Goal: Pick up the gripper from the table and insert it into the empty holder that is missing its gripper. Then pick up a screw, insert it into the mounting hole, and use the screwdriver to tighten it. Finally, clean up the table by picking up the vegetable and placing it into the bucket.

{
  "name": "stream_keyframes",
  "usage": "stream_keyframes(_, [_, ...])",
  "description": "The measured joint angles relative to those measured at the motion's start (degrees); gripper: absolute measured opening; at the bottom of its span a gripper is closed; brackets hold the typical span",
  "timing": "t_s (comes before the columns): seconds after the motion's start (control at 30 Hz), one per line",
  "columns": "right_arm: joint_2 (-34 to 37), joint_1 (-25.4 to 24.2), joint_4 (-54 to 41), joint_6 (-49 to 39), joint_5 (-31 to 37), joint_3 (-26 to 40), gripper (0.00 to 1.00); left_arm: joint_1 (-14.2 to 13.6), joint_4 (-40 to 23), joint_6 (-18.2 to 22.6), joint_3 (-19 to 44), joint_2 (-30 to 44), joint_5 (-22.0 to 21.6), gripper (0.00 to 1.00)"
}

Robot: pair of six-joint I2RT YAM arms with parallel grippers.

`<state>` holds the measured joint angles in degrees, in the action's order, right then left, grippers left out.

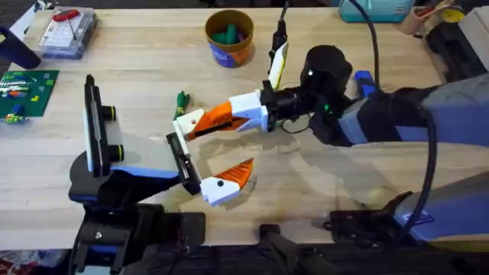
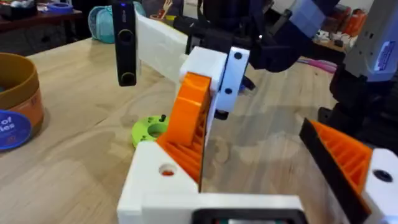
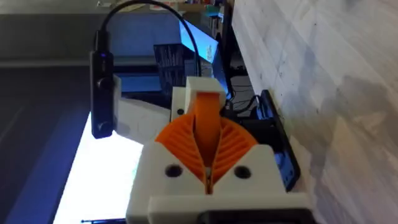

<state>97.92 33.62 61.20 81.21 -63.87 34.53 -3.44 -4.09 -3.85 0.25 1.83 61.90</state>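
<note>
My right claw (image 1: 223, 120) (image 3: 208, 163) is pressed together on the gripper (image 1: 202, 126) (image 2: 188, 109) (image 3: 208, 115), its 2 ribbed orange pads (image 3: 171, 146) clamped on either side of the piece. It reaches in from the right to the middle of the table (image 1: 344, 183). The gripper sticks out leftward beyond the pads, tilted, and its end touches the holder (image 1: 186, 124) (image 2: 155, 186) (image 3: 200, 87). I cannot tell whether it is fully seated.

My left claw (image 1: 214, 147) (image 2: 249, 155) is spread wide. The holder sits at the far end of its black crossbar (image 1: 183, 162). At the near end is the white mount (image 1: 218, 191) (image 2: 379, 186), carrying its own orange finger (image 1: 238, 173) (image 2: 339, 152). That finger is well apart from the gripper.

The vegetable (image 1: 182, 99) lies on the table just beyond the holder, not touching it. Farther off, near the far edge and slightly right, stands the bucket (image 1: 229, 47) (image 2: 15, 106), upright, with something green inside.
</note>
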Motion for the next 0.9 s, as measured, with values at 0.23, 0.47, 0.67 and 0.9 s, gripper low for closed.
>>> stream_keyframes(0.23, [0.5, 0.1, -0.4, 0.2, -0.1, 1.1, 0.019, 0.1, 0.3, 0.3, 0.0, 0.0, -0.5, 0.99])
stream_keyframes(0.47, [1.0, 0.1, -1.3, 0.1, -0.7, 2.4, 0.019, 0.2, 0.7, 0.4, 0.0, 0.0, -1.2, 0.99])
stream_keyframes(0.67, [3.7, -0.2, -2.2, -0.3, -3.1, 5.4, 0.019, 0.4, 0.6, 0.4, 0.0, 0.0, -2.0, 0.99])
stream_keyframes(0.9, [5.8, -0.9, -2.4, -0.7, -6.5, 7.8, 0.019, 0.4, 0.5, 0.4, 0.0, 0.0, -2.1, 0.99])
